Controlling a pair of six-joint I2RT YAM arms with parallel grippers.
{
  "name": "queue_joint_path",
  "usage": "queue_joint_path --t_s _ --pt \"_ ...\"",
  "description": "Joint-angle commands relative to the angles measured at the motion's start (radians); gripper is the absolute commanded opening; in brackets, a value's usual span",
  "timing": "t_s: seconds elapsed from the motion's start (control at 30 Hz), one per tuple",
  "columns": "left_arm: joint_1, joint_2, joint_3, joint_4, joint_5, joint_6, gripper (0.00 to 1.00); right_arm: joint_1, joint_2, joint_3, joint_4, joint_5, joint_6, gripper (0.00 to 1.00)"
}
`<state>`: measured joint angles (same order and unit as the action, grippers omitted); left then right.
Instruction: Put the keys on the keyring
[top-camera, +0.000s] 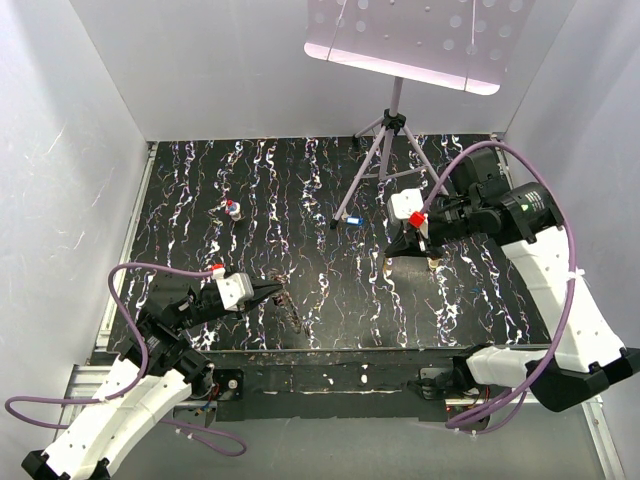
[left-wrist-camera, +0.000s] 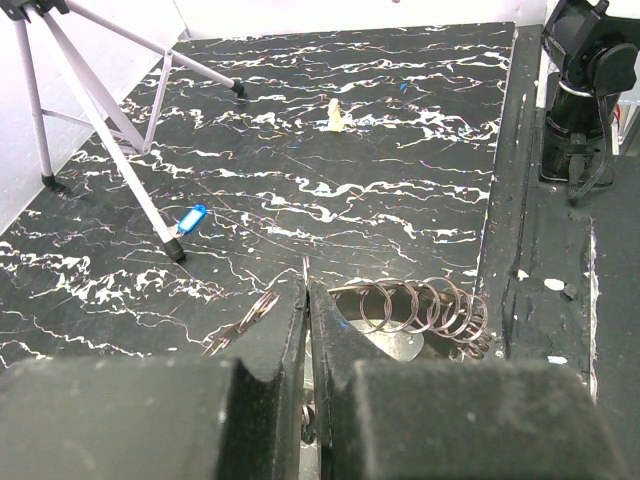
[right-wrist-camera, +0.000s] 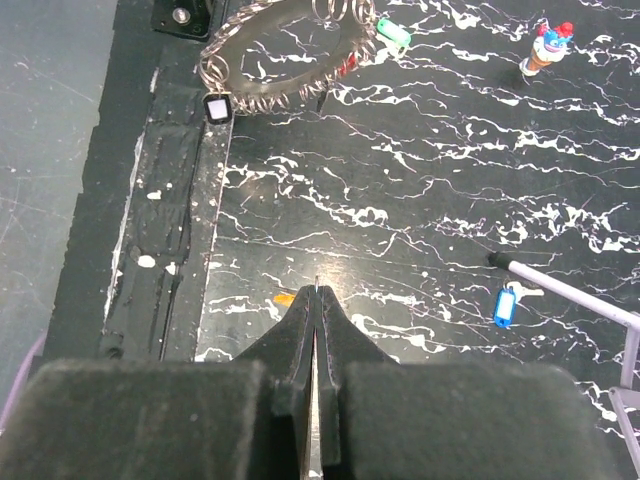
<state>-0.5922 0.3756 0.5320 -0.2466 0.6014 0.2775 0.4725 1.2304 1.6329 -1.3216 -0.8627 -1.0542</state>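
The keyring (right-wrist-camera: 268, 100), a wide flat ring edged with small wire loops, hangs from my left gripper above the table. My left gripper (top-camera: 272, 292) is shut on one of its wire loops (left-wrist-camera: 306, 285), and more loops (left-wrist-camera: 420, 305) coil to the right of the fingers. A green key (right-wrist-camera: 393, 32) and a black-and-white tag (right-wrist-camera: 216, 107) sit at the ring's rim. A blue key (top-camera: 352, 220) (left-wrist-camera: 192, 218) (right-wrist-camera: 505, 307) lies loose mid-table. My right gripper (top-camera: 411, 250) hangs over the table's right half, shut (right-wrist-camera: 316, 292), with a thin metal sliver showing between its tips.
A grey tripod stand (top-camera: 385, 150) stands at the back, one foot (left-wrist-camera: 176, 252) beside the blue key. A small red, blue and beige piece (top-camera: 233, 210) (right-wrist-camera: 545, 45) stands at the left middle. A beige key (left-wrist-camera: 336, 117) lies on the table, and an orange key is held in my right gripper's tips.
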Motion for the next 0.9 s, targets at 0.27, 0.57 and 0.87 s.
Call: queue_joint_path --t_s 0.27,0.57,0.87 --pt "0.012 -0.018 0.002 0.047 0.000 0.006 0.00 0.025 -0.063 -0.041 0.197 0.067 0.200 0.01" --pt "0.026 -0.017 -0.001 0.066 0.009 0.002 0.00 0.142 -0.107 -0.120 0.277 0.155 0.232 0.01" --pt "0.029 0.022 0.002 0.134 0.021 0.008 0.00 0.278 -0.227 -0.332 0.515 0.160 0.209 0.01"
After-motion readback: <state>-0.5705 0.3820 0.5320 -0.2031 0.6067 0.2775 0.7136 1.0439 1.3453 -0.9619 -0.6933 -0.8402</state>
